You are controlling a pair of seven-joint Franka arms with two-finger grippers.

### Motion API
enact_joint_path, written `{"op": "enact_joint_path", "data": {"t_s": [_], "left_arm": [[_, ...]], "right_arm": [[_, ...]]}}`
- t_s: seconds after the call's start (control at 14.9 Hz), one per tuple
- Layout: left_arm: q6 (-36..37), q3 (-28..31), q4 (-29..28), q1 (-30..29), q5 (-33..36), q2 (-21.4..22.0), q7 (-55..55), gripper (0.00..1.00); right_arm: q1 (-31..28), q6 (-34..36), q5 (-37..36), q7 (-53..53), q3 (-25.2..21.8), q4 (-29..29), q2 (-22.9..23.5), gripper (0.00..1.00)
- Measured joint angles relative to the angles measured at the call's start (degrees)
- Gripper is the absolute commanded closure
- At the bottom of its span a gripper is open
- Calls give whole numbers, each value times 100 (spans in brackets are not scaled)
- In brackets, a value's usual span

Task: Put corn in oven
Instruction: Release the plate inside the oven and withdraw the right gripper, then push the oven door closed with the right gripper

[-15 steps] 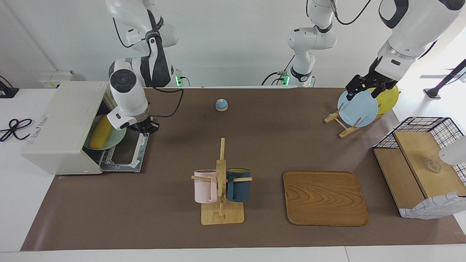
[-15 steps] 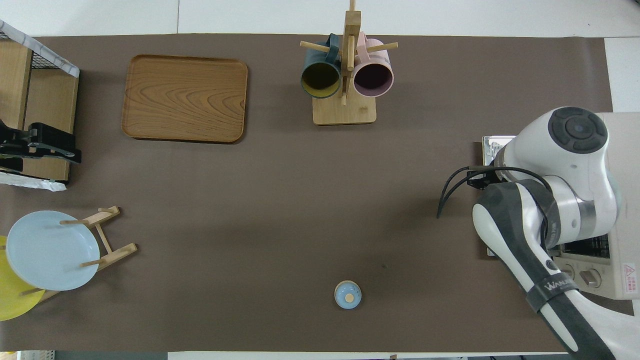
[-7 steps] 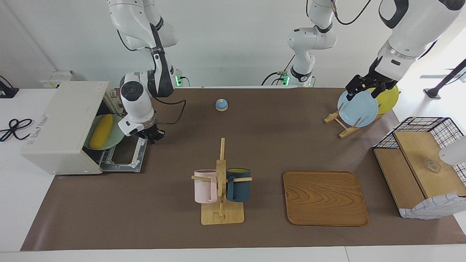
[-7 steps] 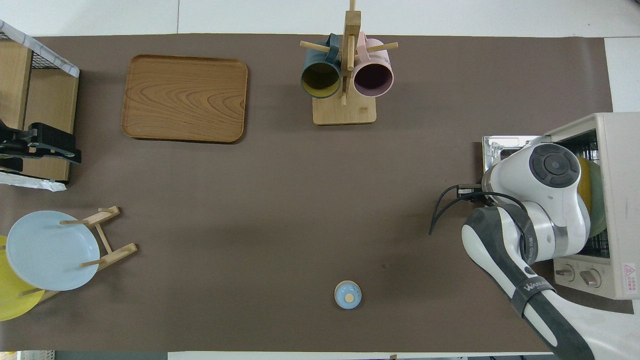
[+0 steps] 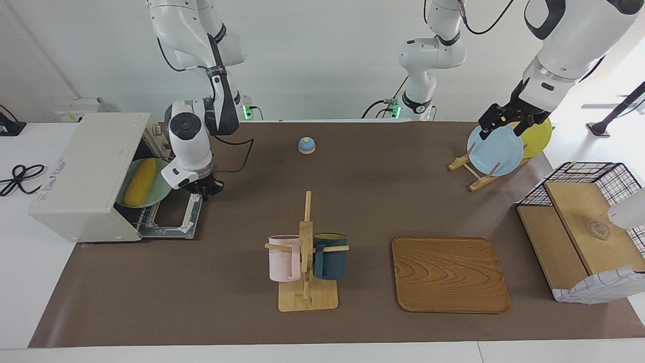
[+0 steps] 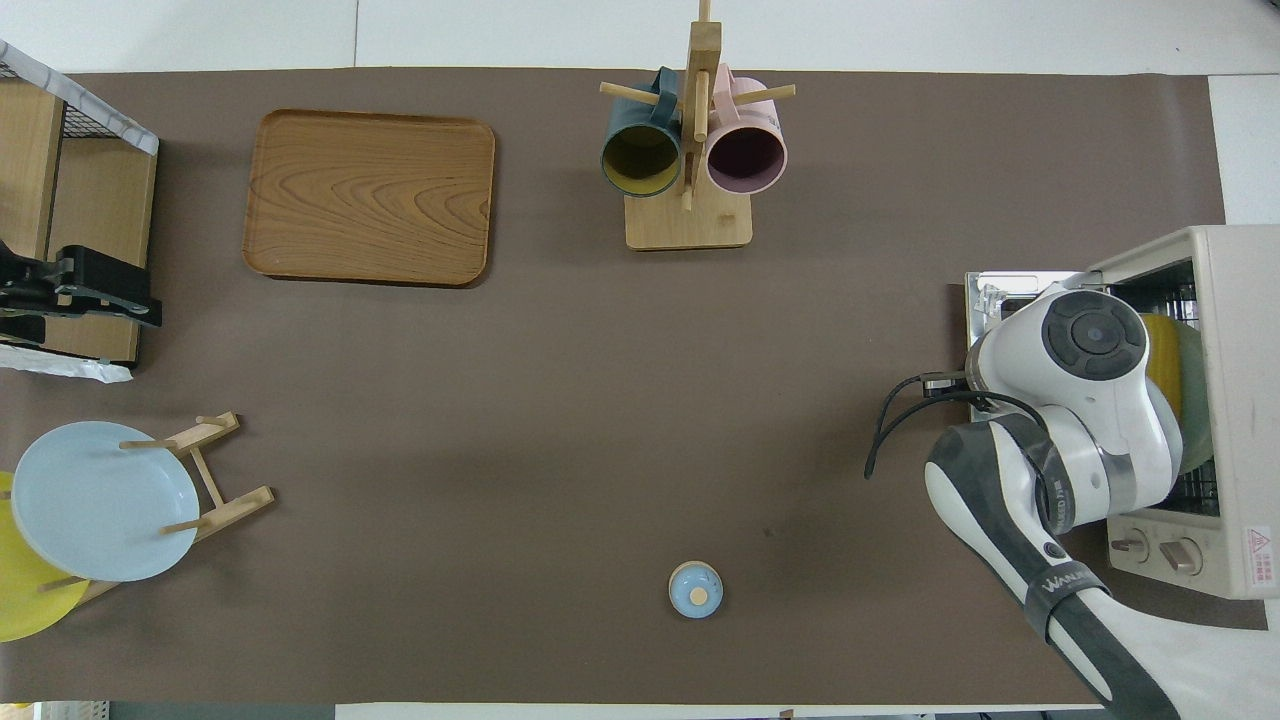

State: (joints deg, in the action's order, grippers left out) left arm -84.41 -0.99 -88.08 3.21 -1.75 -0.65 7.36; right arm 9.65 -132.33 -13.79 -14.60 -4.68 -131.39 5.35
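The corn (image 5: 140, 181) lies on a pale green plate (image 5: 157, 195) on the wire rack inside the off-white oven (image 5: 85, 171) at the right arm's end of the table. The oven's door (image 5: 174, 218) hangs open and flat. In the overhead view only a yellow strip of the corn (image 6: 1160, 362) shows inside the oven (image 6: 1240, 400), next to the right arm's wrist. My right gripper (image 5: 205, 189) is shut and holds nothing. It hovers over the door's edge, just outside the oven mouth. My left gripper (image 5: 504, 122) waits open above the plate rack.
A mug rack (image 5: 306, 262) with a pink and a dark blue mug stands mid-table beside a wooden tray (image 5: 450, 275). A small blue bell (image 5: 306, 145) sits nearer the robots. A plate rack (image 5: 496, 148) and a wire basket box (image 5: 587, 227) stand at the left arm's end.
The right arm drew back from the oven mouth and sank, so the corn and plate now show whole. The corn stayed inside. The left arm has not moved.
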Motion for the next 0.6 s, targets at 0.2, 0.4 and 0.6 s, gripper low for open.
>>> {"op": "enact_joint_path", "data": {"t_s": [0.2, 0.4, 0.6], "left_arm": [[0, 0, 0, 0, 0, 0, 0, 0], [0, 0, 0, 0, 0, 0, 0, 0], [0, 0, 0, 0, 0, 0, 0, 0]], "right_arm": [[58, 383, -224, -39, 49, 201, -5, 100], [147, 1353, -512, -54, 86, 796, -77, 100], [39, 2275, -778, 476, 3, 1491, -262, 100]]}}
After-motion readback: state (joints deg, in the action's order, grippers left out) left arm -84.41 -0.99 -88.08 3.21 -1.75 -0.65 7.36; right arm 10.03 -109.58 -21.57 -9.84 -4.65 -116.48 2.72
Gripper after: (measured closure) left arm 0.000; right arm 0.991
